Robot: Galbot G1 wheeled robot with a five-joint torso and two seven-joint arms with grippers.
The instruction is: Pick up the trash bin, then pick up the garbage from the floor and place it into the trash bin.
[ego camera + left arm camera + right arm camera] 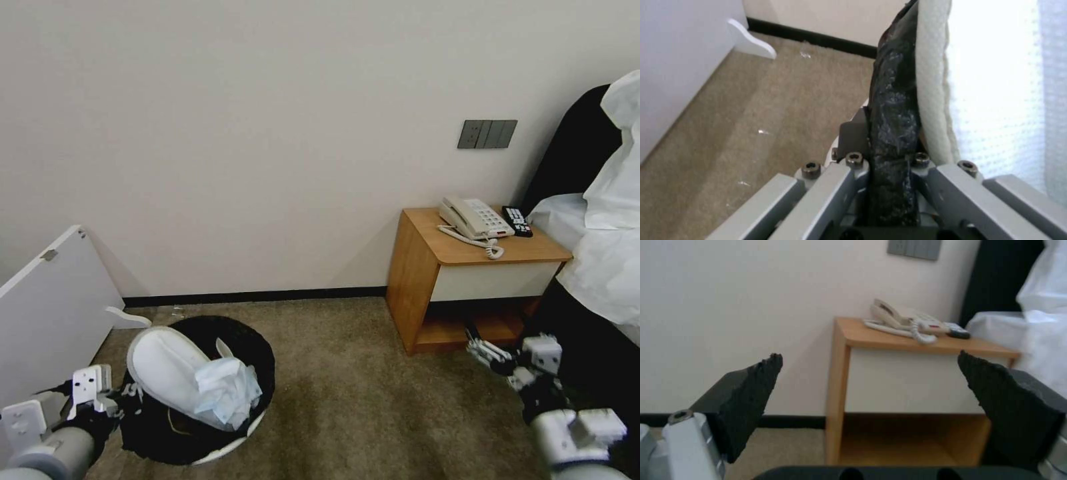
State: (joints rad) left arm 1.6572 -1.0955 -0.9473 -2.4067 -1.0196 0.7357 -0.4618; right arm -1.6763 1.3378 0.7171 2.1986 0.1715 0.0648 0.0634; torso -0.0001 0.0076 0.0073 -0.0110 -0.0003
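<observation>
Left gripper (pixel 891 160): I am pinching my fingers closed on the bag-covered rim of the trash bin (pixel 257 350).
Trash bin: sitting low at my left over the floor (pixel 347 393), holding a white slipper (pixel 167 367) and crumpled tissues (pixel 230 393).
Right gripper (pixel 869 383): I am holding my fingers wide apart, empty, facing the nightstand (pixel 467 280).

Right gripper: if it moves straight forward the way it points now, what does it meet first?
Probably the white front panel of the wooden nightstand. The right gripper is open and aimed at it, with only air between; depth is unclear.
</observation>
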